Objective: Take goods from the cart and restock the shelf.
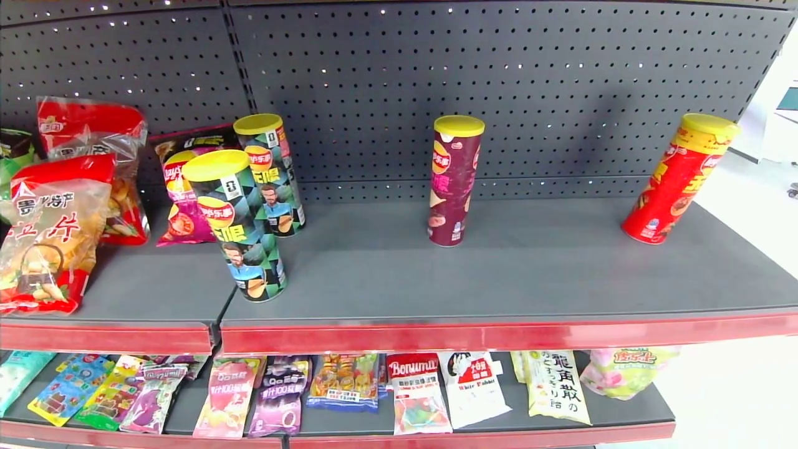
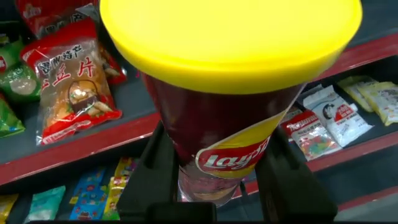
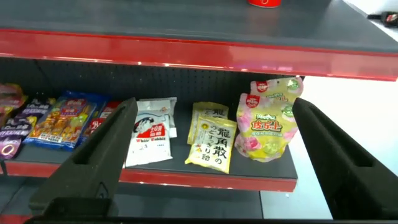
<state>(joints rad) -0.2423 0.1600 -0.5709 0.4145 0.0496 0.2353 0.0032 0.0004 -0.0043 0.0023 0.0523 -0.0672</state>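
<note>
Ready to restock
Left gripper point(image 2: 216, 177) clamps a maroon chip can point(image 2: 217, 124) upright, probably destined beside its matching can point(image 1: 454, 181), centre frame on the upper shelf point(image 1: 530, 268); right gripper point(image 3: 214, 109) gapes empty.

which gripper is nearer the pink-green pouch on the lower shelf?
Right. The right gripper faces the pouch head-on, fingers open. The left gripper, shut on a maroon can, is farther along the shelf, by the red snack bags.
</note>
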